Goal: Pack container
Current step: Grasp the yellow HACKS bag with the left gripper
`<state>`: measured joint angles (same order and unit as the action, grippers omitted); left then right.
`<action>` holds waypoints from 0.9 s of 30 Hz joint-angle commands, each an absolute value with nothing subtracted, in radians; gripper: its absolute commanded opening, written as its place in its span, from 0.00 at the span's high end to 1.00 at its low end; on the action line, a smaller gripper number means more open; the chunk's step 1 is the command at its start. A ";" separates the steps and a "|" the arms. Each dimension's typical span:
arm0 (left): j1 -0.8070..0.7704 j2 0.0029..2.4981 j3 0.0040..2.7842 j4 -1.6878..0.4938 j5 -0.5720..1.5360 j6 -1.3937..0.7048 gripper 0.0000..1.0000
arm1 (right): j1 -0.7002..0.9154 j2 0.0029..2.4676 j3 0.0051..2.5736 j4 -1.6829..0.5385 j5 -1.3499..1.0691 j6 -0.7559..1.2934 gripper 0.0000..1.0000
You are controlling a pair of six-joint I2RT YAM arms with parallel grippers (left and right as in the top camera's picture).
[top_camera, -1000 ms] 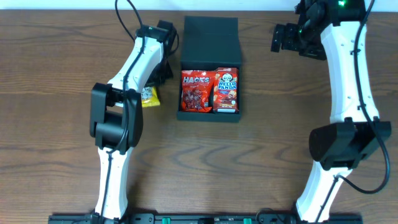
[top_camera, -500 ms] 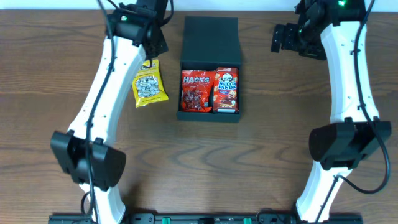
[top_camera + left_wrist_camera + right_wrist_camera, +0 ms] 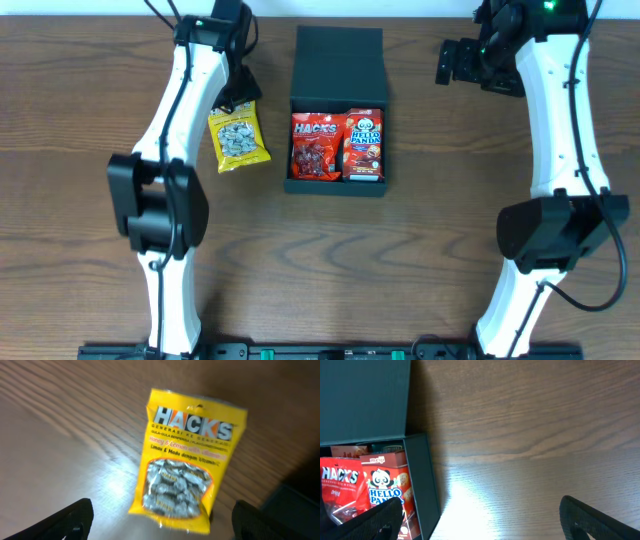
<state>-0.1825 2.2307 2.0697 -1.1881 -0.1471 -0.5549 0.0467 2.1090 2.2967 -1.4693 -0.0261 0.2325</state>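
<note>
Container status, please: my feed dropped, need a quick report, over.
Left tool open above yellow Hacks packet, lying left of container. Right tool open, empty, off to the right. Container lid open, red Hacks packet and Hello Panda box inside.

The left claw [image 3: 162, 510], which a second ago sat low over the yellow Hacks candy packet [image 3: 238, 140] and hid most of it, now sits higher and nearer the far edge of the worktop [image 3: 400, 260], its fingers [image 3: 75, 520] spread wide. The packet now lies flat and fully in view, free of the claw. The left arm's elbow [image 3: 155, 200] has drawn back in after swinging toward the near edge.
</note>
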 commanded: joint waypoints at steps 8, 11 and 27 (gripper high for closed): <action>-0.175 2.367 2.062 -1.174 -0.047 -0.527 0.05 | 0.036 2.098 2.315 -1.470 -0.027 0.219 0.01; -0.175 2.385 2.062 -1.173 -0.048 -0.527 0.05 | 0.036 2.098 2.315 -1.469 -0.027 0.219 0.01; -0.175 2.478 2.062 -1.166 -0.039 -0.493 0.08 | 0.036 2.098 2.315 -1.470 -0.027 0.218 0.01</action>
<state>-0.1780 2.4405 2.0678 -1.1637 -0.0334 -0.5018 0.0467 2.1090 2.2967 -1.4689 -0.0261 0.2295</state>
